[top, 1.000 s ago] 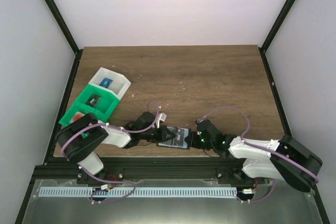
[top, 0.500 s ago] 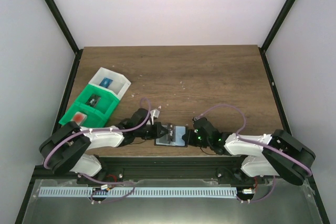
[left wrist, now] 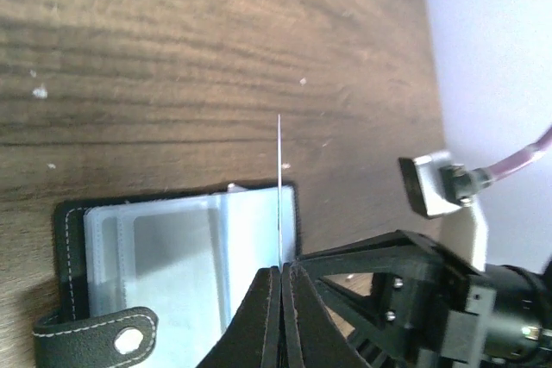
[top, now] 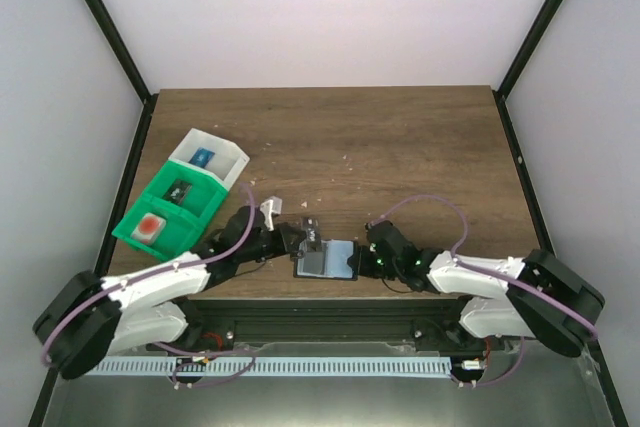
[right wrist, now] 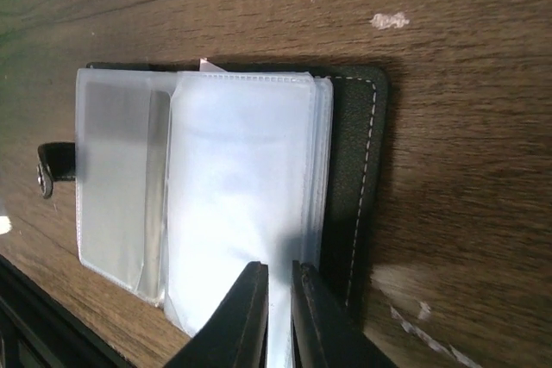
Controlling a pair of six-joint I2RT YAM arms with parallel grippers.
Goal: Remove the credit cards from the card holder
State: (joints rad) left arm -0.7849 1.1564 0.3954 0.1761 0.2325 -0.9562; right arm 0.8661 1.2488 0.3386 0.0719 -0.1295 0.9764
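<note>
Black-rimmed and spread open, the card holder (top: 325,261) lies flat on the desk (top: 400,147) near its front edge, between the two arms. The left claw (left wrist: 282,271) is closed on one credit card (left wrist: 280,187), held edge-on above the holder and apparently clear of the pockets. The right claw (right wrist: 279,299) is slightly open at the near edge of a clear sleeve (right wrist: 241,178).

Off to the left, the white bin (top: 230,165) holds a small blue item. The green bin (top: 205,209) holds a dark one and a reddish one, each in its own compartment. These are probably cards already taken out, so the job looks well advanced. The held card is not yet in a bin.

Only the overhead view shows the bins and both arms together. The left wrist view shows the held card, as a thin line, plus the snap strap (left wrist: 95,329). The right wrist view gives the sleeves best. They look pale and mostly empty, though I cannot tell whether a card hides in them.
</note>
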